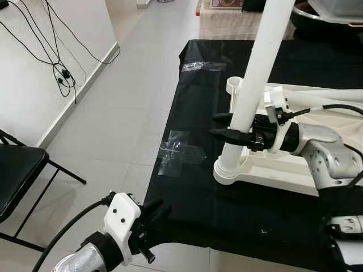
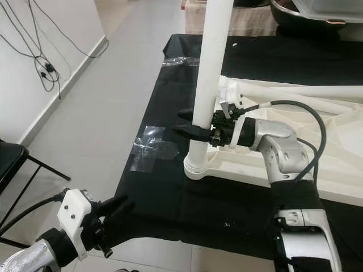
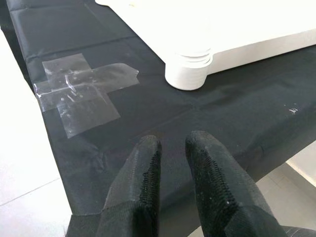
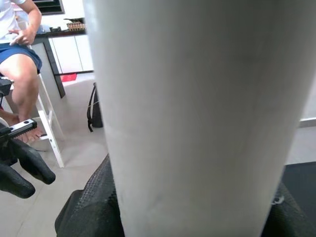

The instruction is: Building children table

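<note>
Table leg pinched by right gripper; left gripper open over black cloth.

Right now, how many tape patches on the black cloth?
2. One crossed clear tape patch lies near the black cloth's left edge, beside the table leg that the right gripper clamps. A second tape strip sits near the far left corner. More may be hidden under the tabletop.

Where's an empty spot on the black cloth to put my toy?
The black cloth lies bare between the tape patch, the white leg's socket and the near edge. It is crowded around the table leg, gripped by the right hand.
</note>
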Motion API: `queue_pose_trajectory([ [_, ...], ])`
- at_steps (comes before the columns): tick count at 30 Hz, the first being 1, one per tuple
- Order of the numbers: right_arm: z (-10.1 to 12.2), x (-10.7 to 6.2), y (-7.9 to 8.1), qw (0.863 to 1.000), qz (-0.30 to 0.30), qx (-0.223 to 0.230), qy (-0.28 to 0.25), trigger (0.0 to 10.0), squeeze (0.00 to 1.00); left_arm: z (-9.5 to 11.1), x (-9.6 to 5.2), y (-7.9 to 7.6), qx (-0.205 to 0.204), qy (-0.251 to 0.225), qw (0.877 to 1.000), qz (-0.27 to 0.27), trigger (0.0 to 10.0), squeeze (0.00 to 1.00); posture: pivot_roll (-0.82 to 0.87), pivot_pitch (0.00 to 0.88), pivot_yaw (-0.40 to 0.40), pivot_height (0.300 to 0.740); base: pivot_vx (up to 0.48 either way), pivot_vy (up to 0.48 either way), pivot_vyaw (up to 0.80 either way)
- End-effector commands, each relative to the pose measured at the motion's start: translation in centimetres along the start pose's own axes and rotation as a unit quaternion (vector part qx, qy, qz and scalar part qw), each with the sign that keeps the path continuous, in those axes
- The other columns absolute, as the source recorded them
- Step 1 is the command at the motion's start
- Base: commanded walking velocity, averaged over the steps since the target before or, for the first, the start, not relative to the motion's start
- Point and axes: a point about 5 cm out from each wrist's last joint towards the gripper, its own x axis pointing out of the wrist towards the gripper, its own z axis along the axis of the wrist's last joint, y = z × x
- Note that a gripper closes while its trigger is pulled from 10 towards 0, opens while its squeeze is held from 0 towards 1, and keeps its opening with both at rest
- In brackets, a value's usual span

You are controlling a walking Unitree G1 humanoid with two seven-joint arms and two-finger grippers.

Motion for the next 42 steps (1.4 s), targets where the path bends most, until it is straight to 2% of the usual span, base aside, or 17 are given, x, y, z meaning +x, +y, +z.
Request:
queue_pose_trajectory([
  [1, -0.1, -0.3, 0.2, 1.000, 0.004, 0.000, 0.002, 0.0, 0.00, -0.3, -0.2, 0.0, 0.000, 0.011, 1.000, 0.001, 10.0, 0.00, 0.09, 0.187, 0.029, 0.740, 0.000, 0.000, 0.00],
  [5, -3.5, 0.0, 4.6, 0.995, -0.087, 0.017, 0.052, 0.0, 0.00, -0.3, -0.1, 0.1, 0.000, 0.008, 1.000, 0.001, 10.0, 0.00, 0.07, 0.192, 0.018, 0.740, 0.000, 0.000, 0.00],
  [7, -4.7, 0.6, 5.3, 0.984, -0.160, 0.034, 0.066, 0.0, 0.00, -0.3, -0.1, 0.2, 0.000, 0.009, 1.000, 0.000, 10.0, 0.00, 0.06, 0.192, 0.021, 0.740, 0.000, 0.000, 0.00],
  [8, -4.7, 0.6, 5.3, 0.984, -0.160, 0.034, 0.066, 0.0, 0.00, -0.3, -0.1, 0.2, 0.000, 0.009, 1.000, 0.000, 10.0, 0.00, 0.06, 0.192, 0.021, 0.740, 0.000, 0.000, 0.00],
  [9, -6.2, 1.1, 5.5, 0.951, -0.293, 0.016, 0.098, 0.0, 0.00, -0.3, -0.1, 0.2, 0.000, 0.009, 1.000, -0.001, 10.0, 0.00, 0.06, 0.192, 0.025, 0.740, 0.000, 0.000, 0.00],
  [10, -7.6, 0.7, 6.8, 0.898, -0.423, 0.034, 0.121, 0.0, 0.00, -0.4, -0.1, 0.2, -0.001, 0.010, 1.000, -0.002, 10.0, 0.00, 0.05, 0.196, 0.033, 0.740, 0.000, 0.000, 0.00],
  [11, -8.8, 1.0, 8.8, 0.870, -0.469, 0.048, 0.148, 0.0, 0.00, -0.4, 0.0, 0.2, -0.003, 0.009, 1.000, -0.003, 10.0, 0.00, 0.05, 0.191, 0.046, 0.740, 0.000, 0.000, 0.00],
  [13, -9.1, 2.4, 11.0, 0.877, -0.450, 0.044, 0.163, 0.0, 0.00, -0.4, 0.4, 0.0, -0.004, 0.007, 1.000, -0.016, 10.0, 0.00, 0.04, 0.182, 0.045, 0.740, 0.000, 0.000, 0.00],
  [21, -7.7, 3.5, 9.1, 0.889, -0.437, 0.007, 0.140, 0.0, 0.00, -0.4, 0.6, 0.4, 0.005, 0.007, 1.000, -0.013, 10.0, 0.00, 0.05, 0.175, 0.030, 0.740, 0.000, 0.000, 0.00],
  [22, -7.3, 3.6, 8.9, 0.889, -0.438, 0.007, 0.131, 3.7, 0.00, -0.4, 0.6, 0.5, 0.004, 0.007, 1.000, -0.008, 10.0, 0.00, 0.05, 0.176, 0.029, 0.740, 0.000, 0.000, 0.00],
  [23, -6.9, 3.7, 8.8, 0.894, -0.433, 0.012, 0.110, 10.0, 0.00, -0.4, 0.5, 0.5, 0.003, 0.007, 1.000, -0.006, 10.0, 0.00, 0.05, 0.178, 0.030, 0.740, 0.000, 0.000, 0.00],
  [24, -6.3, 3.8, 8.5, 0.905, -0.417, 0.026, 0.076, 10.0, 1.00, -0.5, 0.4, 0.3, 0.001, 0.008, 1.000, -0.006, 10.0, 0.00, 0.05, 0.180, 0.030, 0.740, 0.000, 0.000, 0.00],
  [31, -3.9, 4.0, 8.2, 0.929, -0.368, 0.040, -0.005, 10.0, 1.00, -0.7, 0.4, 0.1, -0.002, 0.011, 1.000, -0.008, 10.0, 0.00, 0.04, 0.181, 0.033, 0.740, 0.000, 0.000, 0.00],
  [33, -3.2, 3.6, 7.7, 0.959, -0.284, 0.027, -0.009, 10.0, 1.00, -0.7, 0.4, 0.1, -0.003, 0.010, 1.000, -0.009, 10.0, 0.00, 0.05, 0.187, 0.033, 0.740, 0.000, 0.000, 0.00],
  [37, -2.7, 2.8, 7.0, 0.980, -0.197, 0.001, 0.012, 10.0, 1.00, -0.7, 0.4, 0.0, -0.004, 0.010, 1.000, -0.009, 10.0, 0.00, 0.05, 0.188, 0.033, 0.740, 0.000, 0.000, 0.00],
  [38, -2.5, 2.6, 6.6, 0.985, -0.173, -0.006, 0.018, 10.0, 0.00, -0.7, 0.4, 0.0, -0.004, 0.010, 1.000, -0.008, 10.0, 0.00, 0.05, 0.188, 0.033, 0.740, 0.000, 0.000, 0.00],
  [42, -1.6, 2.4, 5.0, 0.988, -0.149, -0.024, 0.018, 10.0, 0.00, -0.7, 0.3, -0.1, -0.005, 0.010, 1.000, -0.007, 10.0, 0.00, 0.06, 0.195, 0.036, 0.740, 0.000, 0.000, 0.00],
])
